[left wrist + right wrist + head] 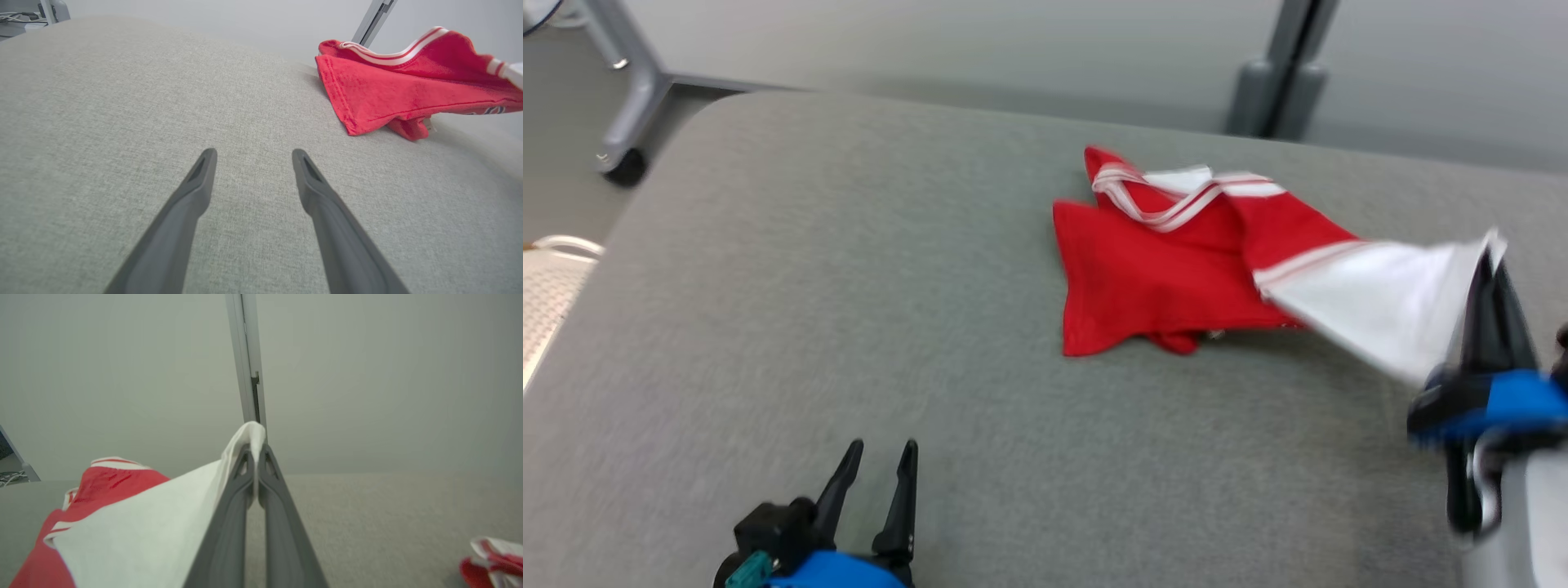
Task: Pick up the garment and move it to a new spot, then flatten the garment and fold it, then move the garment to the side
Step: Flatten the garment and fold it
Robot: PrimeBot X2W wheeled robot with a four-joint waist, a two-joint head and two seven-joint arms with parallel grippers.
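Pinching only the white tip of the crumpled red-and-white cloth garment (1160, 278) in the closed right gripper (1490, 260), risking slipping out; holding the left gripper (882, 447) open

Grey fabric table (849, 286); red/white garment (1143, 286) lies crumpled, far rt side.

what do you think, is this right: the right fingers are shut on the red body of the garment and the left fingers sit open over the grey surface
No. The right wrist view shows the right fingers shut on the white part of the garment, not its red body. The left fingers do sit open over the grey surface.
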